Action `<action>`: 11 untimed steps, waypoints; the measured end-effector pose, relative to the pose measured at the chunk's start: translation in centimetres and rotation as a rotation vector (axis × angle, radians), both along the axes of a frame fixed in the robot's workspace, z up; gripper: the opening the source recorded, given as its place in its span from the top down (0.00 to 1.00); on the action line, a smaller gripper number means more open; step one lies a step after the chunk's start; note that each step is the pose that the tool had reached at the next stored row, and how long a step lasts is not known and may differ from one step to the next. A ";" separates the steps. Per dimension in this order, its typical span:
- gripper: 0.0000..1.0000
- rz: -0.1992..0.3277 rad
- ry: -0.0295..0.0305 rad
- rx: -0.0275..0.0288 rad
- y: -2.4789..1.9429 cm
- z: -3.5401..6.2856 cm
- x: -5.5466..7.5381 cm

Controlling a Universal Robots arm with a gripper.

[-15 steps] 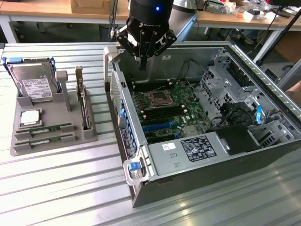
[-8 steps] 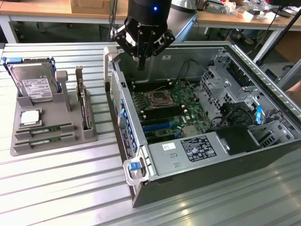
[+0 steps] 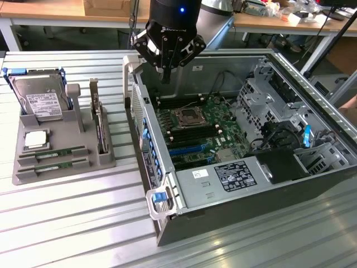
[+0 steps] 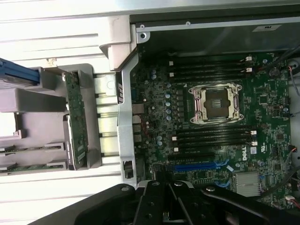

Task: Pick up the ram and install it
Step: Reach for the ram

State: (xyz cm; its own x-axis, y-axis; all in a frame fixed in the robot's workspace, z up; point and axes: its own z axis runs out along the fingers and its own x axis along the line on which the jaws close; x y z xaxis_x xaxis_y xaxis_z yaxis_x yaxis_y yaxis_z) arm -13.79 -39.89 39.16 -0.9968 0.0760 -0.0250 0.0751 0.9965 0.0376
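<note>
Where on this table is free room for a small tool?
Free: the strip of table nearest the camera, bordered by the gray tray and the computer case. Crowded: the tray's slots and the case's inside, below the end effector.

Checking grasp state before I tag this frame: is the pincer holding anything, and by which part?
Nothing is held. The pincer is shut and empty over the open computer case; the ram lies in the grey tray.

The gripper (image 3: 165,77) is black, with linked fingers (image 3: 165,66), pale grey knuckles and white lettering on its body. Above it, the black wrist (image 3: 170,14) shows a small blue light (image 3: 182,9). Behind it is a silver-grey arm link (image 3: 216,17).
</note>
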 end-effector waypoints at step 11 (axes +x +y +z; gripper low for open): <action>0.89 0.000 0.0000 -0.0001 0.00 0.00 -0.7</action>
State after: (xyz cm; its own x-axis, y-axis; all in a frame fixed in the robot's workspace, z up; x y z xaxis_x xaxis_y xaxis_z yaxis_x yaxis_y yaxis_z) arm -14.45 -39.89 39.16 -0.9968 0.0760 -0.0250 0.0750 0.9965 0.0375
